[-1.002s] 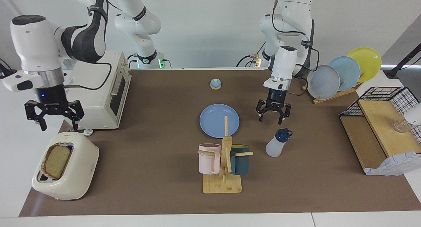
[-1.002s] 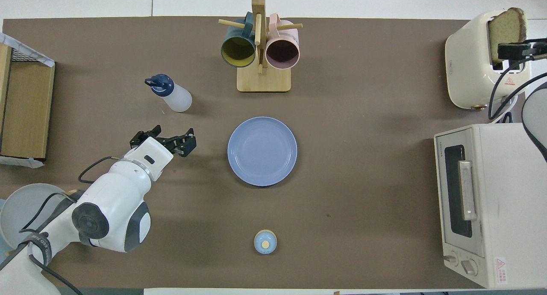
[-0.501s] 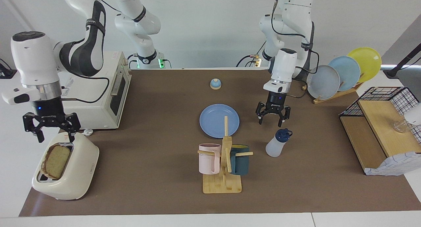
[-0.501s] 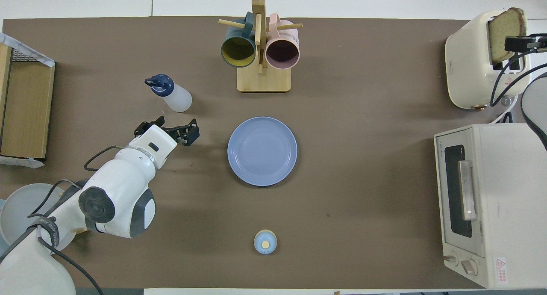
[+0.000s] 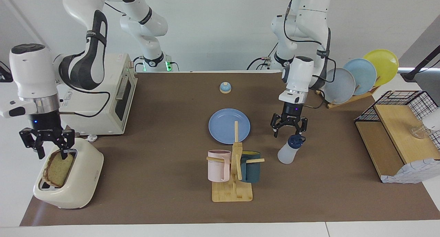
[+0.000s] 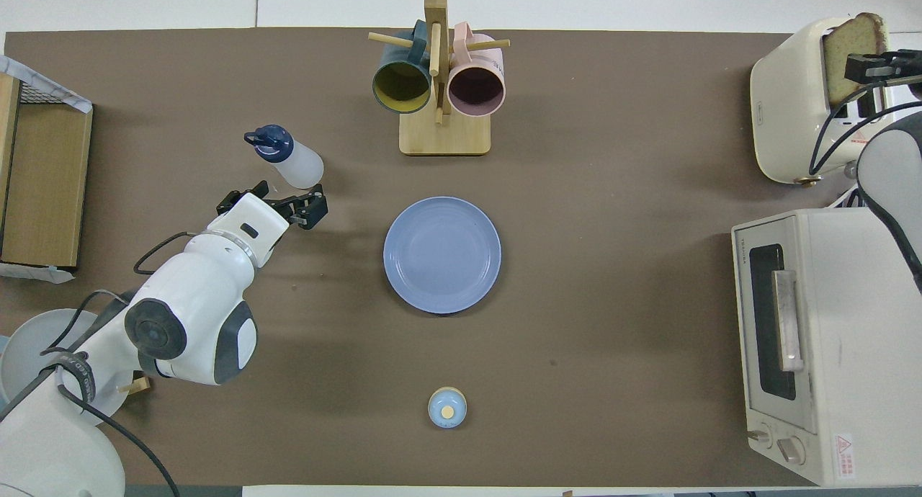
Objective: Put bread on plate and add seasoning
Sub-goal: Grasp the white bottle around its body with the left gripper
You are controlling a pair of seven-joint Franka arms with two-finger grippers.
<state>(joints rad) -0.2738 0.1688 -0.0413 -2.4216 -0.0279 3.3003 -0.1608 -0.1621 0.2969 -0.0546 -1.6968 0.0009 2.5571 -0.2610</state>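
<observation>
Over bread [image 5: 58, 169]: right hand [image 5: 48, 151], spread.

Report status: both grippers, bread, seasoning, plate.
Right gripper open over bread in toaster. Left gripper open just short of seasoning. Plate bare. Nothing obstructing.

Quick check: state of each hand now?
Left hand: open, just short of the seasoning bottle.
Right hand: open, at the bread in the toaster.

Wooden mug tree [image 5: 233, 175] bearing pink mug [image 5: 218, 165] and dark teal mug [image 5: 250, 168], small blue-domed bell [image 5: 225, 87] nearer the robots, white toaster oven [image 5: 103, 96], cream toaster [image 5: 74, 180], plate rack [image 5: 357, 75] — grey, pale-blue, yellow plates — wire-and-wood shelf [image 5: 398, 134].
</observation>
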